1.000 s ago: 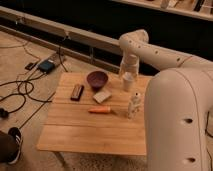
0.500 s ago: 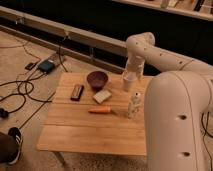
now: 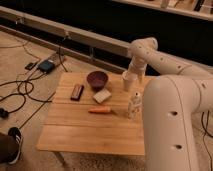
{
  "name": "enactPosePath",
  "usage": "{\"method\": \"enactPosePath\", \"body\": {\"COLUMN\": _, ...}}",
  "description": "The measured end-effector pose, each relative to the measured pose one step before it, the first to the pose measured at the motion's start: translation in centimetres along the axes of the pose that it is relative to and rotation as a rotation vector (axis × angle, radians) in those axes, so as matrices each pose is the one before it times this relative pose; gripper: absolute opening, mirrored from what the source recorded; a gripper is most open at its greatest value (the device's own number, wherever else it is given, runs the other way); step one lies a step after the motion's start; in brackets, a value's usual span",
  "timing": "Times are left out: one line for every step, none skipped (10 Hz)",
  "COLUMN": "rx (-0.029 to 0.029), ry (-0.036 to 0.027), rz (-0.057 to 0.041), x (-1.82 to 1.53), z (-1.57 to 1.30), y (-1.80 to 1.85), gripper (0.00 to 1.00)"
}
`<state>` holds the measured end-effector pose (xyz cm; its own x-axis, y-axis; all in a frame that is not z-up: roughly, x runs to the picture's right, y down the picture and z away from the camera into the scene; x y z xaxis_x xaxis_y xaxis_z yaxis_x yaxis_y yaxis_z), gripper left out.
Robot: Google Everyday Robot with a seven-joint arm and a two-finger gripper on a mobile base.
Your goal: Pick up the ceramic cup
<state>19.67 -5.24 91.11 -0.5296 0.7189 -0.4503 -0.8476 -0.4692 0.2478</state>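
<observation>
The cup [image 3: 127,82] stands upright near the far right corner of the table [image 3: 75,132], its long axis vertical, well apart from the bowl [image 3: 97,78] toward the far edge's middle and from the bottle [image 3: 133,105] nearer the right edge. The gripper [image 3: 133,75] hangs from above, directly at the cup's rim on its right side; the cup lies just below and slightly left of it. The gripper is part open, not closed on the cup. Compared with one second ago, the arm's upper joint sits further toward the right edge, while the cup occupies the same spot.
</observation>
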Motion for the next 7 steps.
{"method": "enactPosePath", "body": {"rx": -0.01211, "ry": -0.00051, "rz": 0.02409, "x": -0.612, "z": 0.617, "y": -0.135, "gripper": 0.65}}
{"method": "enactPosePath", "body": {"rx": -0.00737, "ry": -0.00059, "rz": 0.01295, "x": -0.367, "z": 0.340, "y": -0.013, "gripper": 0.65}}
{"method": "enactPosePath", "body": {"rx": -0.00951, "ry": 0.00084, "rz": 0.02062, "x": -0.593, "z": 0.817, "y": 0.011, "gripper": 0.65}}
{"method": "enactPosePath", "body": {"rx": -0.00099, "ry": 0.00204, "rz": 0.00819, "x": -0.224, "z": 0.463, "y": -0.077, "gripper": 0.65}}
{"method": "enactPosePath", "body": {"rx": 0.00099, "ry": 0.00450, "rz": 0.00945, "x": -0.221, "z": 0.787, "y": -0.102, "gripper": 0.65}}
{"method": "enactPosePath", "body": {"rx": 0.00406, "ry": 0.00628, "rz": 0.00770, "x": -0.102, "z": 0.846, "y": -0.084, "gripper": 0.65}}
{"method": "enactPosePath", "body": {"rx": 0.00122, "ry": 0.00390, "rz": 0.00475, "x": -0.052, "z": 0.499, "y": 0.004, "gripper": 0.65}}
